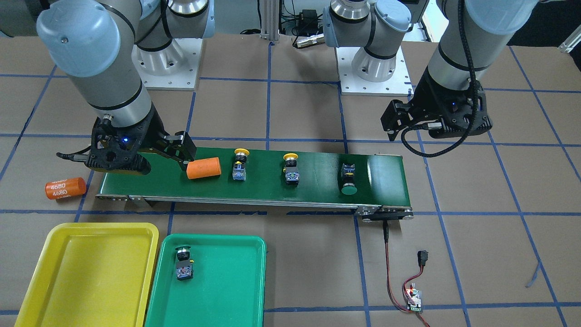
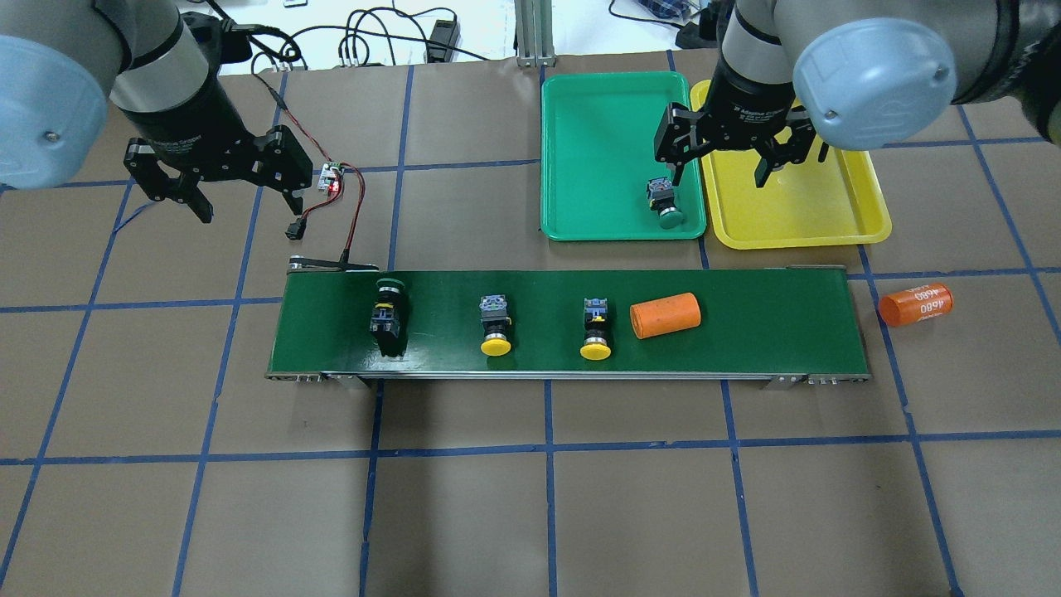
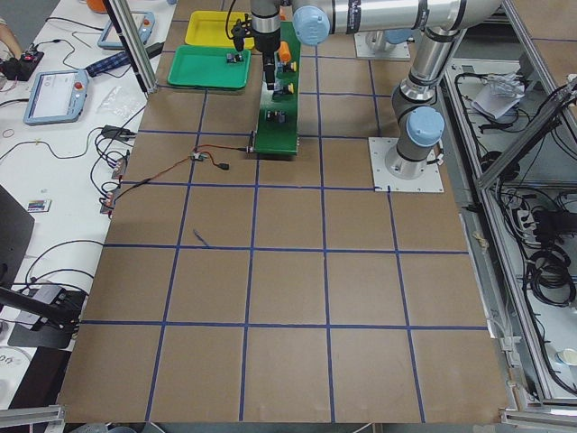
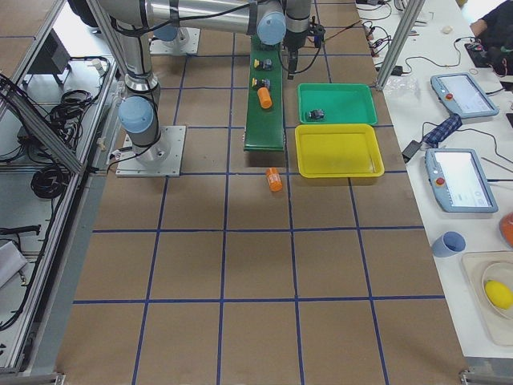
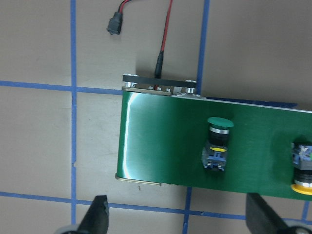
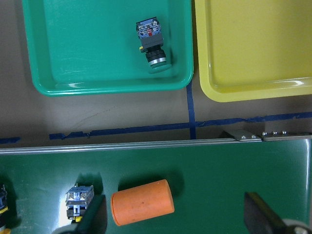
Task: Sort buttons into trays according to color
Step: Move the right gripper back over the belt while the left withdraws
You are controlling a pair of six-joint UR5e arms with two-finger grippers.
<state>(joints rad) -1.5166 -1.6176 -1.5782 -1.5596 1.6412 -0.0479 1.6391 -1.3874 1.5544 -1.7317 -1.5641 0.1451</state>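
Right hand, wide at upper right, should probably straddle the nearby orange cylinder, clearing the yellow button; left hand equally wide.

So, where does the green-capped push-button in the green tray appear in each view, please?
Front-facing: green-capped button lower left.
Overhead: button upper right.
Exterior left: button upper left.
Exterior right: button upper middle.
Left wrist: absent.
Right wrist: button top centre.
Landmark: green plastic tray holding it.
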